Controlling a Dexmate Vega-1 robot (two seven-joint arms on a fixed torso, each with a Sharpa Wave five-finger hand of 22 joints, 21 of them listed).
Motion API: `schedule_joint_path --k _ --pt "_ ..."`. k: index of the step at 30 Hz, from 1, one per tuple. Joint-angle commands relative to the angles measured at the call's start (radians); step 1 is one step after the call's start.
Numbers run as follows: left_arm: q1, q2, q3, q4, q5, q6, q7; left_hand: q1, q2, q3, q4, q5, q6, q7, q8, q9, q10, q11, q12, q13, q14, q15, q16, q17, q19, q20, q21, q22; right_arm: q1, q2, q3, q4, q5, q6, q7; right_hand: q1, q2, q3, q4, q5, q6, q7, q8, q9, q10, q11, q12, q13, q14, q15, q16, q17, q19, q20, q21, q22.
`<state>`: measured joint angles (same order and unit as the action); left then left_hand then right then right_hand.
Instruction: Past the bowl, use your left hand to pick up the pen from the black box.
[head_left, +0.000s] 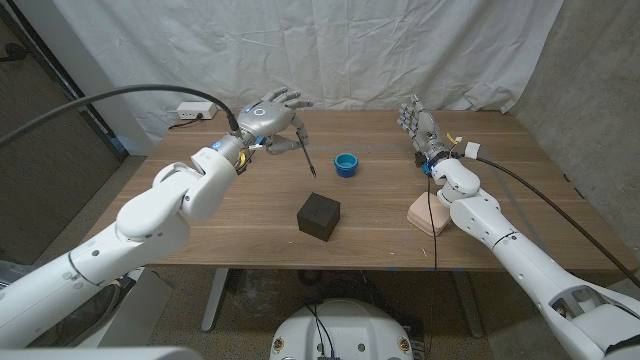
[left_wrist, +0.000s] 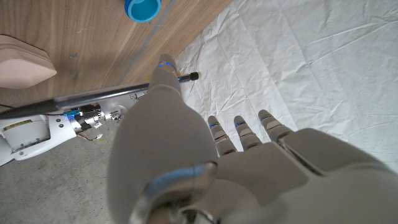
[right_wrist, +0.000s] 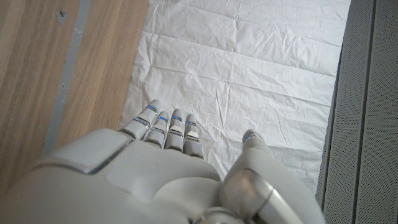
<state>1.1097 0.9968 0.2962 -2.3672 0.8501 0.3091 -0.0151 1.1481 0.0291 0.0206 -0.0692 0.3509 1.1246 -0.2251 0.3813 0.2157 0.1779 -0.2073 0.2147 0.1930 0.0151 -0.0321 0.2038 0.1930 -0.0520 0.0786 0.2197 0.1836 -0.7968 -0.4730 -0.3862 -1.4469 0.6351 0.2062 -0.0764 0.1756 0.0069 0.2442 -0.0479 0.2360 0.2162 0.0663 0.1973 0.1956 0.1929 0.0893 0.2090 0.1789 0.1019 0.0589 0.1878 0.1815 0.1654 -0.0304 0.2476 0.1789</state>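
My left hand (head_left: 268, 117) is raised over the table's far left part and pinches a dark pen (head_left: 306, 157) between thumb and finger. The pen slants down with its tip well above the wood, left of the small blue bowl (head_left: 346, 164). In the left wrist view the pen's end (left_wrist: 188, 77) sticks out past the thumb (left_wrist: 164, 70), and the bowl (left_wrist: 142, 9) lies beyond. The black box (head_left: 319, 215) stands nearer me at the table's middle with nothing on it. My right hand (head_left: 417, 122) stands upright at the far right, fingers extended, holding nothing.
A pink pad (head_left: 428, 213) lies on the table beside my right forearm. A white power strip (head_left: 194, 113) sits past the table's far left corner. A white sheet (head_left: 340, 40) hangs behind the table. A black cable (head_left: 436, 225) drops across the front right.
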Motion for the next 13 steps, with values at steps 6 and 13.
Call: schedule_joint_path --k 6,13 --pt "0.018 -0.013 -0.012 -0.013 0.012 0.005 0.006 0.007 0.009 -0.01 -0.001 -0.003 0.0 0.003 0.003 0.002 0.008 -0.003 0.0 0.002 0.011 -0.104 0.0 0.003 0.006 0.001 -0.001 0.005 0.003 -0.003 -0.001 0.002 0.003 -0.005 0.006 0.003 0.013 -0.002 -0.005 -0.004 0.006 -0.002 0.003 -0.001 0.006 0.001 0.003 0.006 0.006 -0.003 0.001 0.003 0.009 -0.001 -0.003 0.006" --pt "0.029 -0.018 -0.012 -0.008 0.004 -0.002 0.016 0.008 0.009 -0.013 0.0 -0.003 0.001 0.003 0.003 0.002 0.008 -0.002 -0.001 0.002 0.012 -0.103 -0.001 0.003 0.007 0.001 -0.001 0.005 -0.002 -0.007 -0.001 -0.007 0.0 -0.01 0.001 0.002 0.013 -0.003 -0.006 -0.004 0.005 -0.001 0.003 -0.001 0.006 -0.001 0.003 0.006 0.005 -0.002 0.001 0.003 0.01 0.0 -0.004 0.006"
